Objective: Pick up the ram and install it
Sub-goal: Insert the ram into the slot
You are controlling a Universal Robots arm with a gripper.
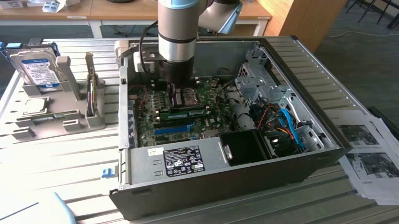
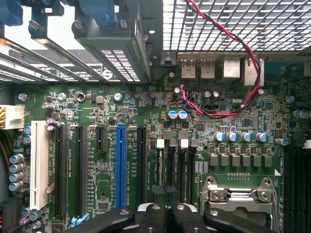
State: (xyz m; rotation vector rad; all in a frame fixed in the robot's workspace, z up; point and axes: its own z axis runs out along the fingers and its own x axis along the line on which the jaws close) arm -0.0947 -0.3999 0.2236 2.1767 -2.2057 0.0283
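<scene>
Slatted table [image 1: 68, 158], open PC case [image 1: 311, 93]. Gripper [image 2: 165, 216] pinched together low over the motherboard slots [image 2: 175, 165]; can't tell if it grips anything. Ram [image 1: 187, 113] just beside it. Likely light, stiff, fragile: hold by the edges, not the chips.

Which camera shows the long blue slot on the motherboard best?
The wrist view: the blue slot runs full length, unobstructed, among black slots. In the exterior view the blue slot is a short strip deep inside the computer case.
</scene>
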